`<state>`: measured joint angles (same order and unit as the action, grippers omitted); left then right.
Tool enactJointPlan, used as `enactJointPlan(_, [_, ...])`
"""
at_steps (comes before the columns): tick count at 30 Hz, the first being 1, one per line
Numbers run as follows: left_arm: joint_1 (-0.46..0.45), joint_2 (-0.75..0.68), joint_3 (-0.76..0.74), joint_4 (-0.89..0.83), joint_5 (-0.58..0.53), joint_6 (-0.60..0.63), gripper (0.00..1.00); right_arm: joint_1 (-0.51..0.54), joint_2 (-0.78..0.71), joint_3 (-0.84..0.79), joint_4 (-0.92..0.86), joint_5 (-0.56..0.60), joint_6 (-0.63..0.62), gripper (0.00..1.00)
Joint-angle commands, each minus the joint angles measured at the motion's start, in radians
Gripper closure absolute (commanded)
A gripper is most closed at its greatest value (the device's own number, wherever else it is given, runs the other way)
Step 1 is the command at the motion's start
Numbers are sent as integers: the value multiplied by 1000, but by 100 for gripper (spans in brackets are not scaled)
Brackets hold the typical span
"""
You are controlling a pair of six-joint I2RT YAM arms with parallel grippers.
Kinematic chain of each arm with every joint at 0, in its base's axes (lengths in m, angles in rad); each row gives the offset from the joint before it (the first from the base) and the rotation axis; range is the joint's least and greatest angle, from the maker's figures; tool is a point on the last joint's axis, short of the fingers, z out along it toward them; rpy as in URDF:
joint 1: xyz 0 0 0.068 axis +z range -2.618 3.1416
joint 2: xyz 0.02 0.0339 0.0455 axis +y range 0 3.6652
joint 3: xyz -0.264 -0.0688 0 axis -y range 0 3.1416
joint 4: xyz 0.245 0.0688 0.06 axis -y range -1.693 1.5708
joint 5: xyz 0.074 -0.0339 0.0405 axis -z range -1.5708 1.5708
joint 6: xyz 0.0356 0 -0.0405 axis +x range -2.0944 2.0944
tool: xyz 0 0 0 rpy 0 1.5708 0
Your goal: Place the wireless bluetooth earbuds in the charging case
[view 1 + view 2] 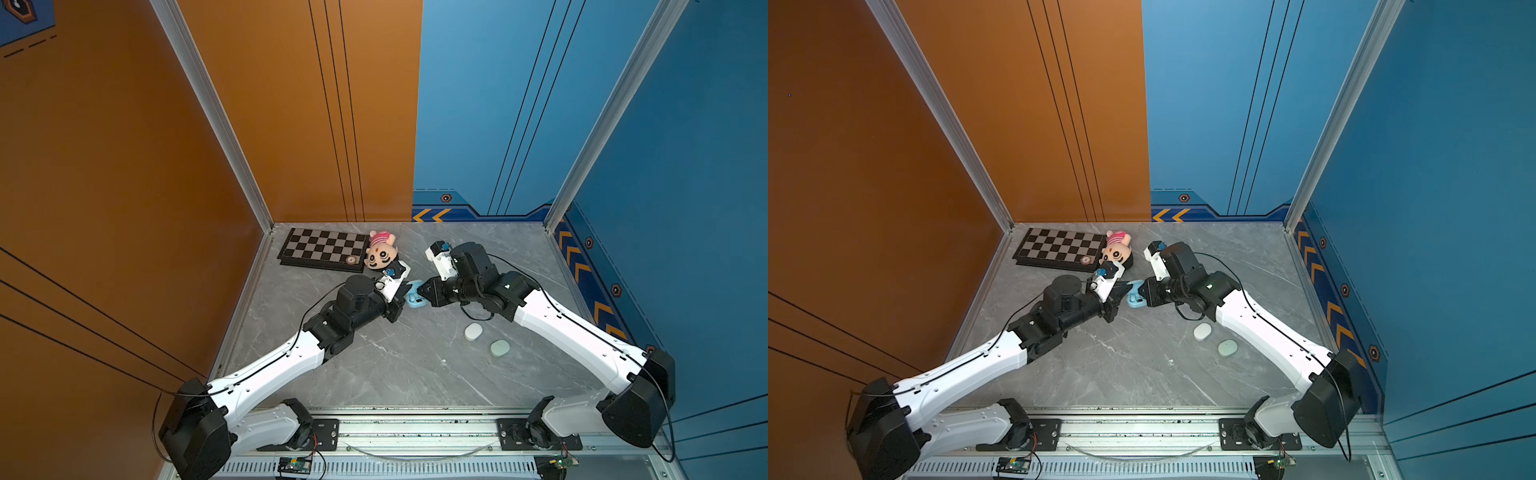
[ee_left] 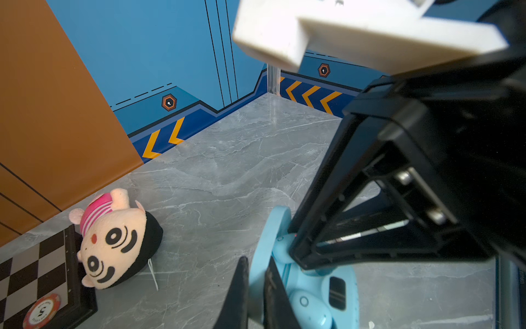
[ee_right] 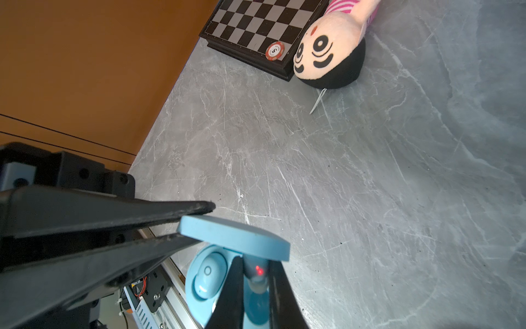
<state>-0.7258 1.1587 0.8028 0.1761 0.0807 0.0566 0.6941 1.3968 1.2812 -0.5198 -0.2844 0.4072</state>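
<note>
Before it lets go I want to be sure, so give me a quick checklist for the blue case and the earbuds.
1. Lid of the blue case pinched open by the left gripper: ok.
2. Right gripper shut on the held earbud: ok.
3. Held earbud fully down in its socket: cannot tell.
4. Other earbud seated in the blue case: ok.
5. White case and mint case lie apart from the blue case: ok.

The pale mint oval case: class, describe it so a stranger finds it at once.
On the grey marble tabletop, look beside the white forearm of the right arm, where two closed oval plastic cases lie apart. The pale mint oval case is the one nearer the robot's base; the white oval case is its neighbour.
</note>
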Motion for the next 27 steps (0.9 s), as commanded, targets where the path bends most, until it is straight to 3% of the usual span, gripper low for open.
enactJointPlan(1, [-5, -18, 32, 29, 5, 3, 100, -2, -33, -9, 6, 13, -32, 92])
enactJointPlan(27, [7, -21, 35, 29, 11, -4, 100, 1, -64, -48, -9, 17, -65, 91])
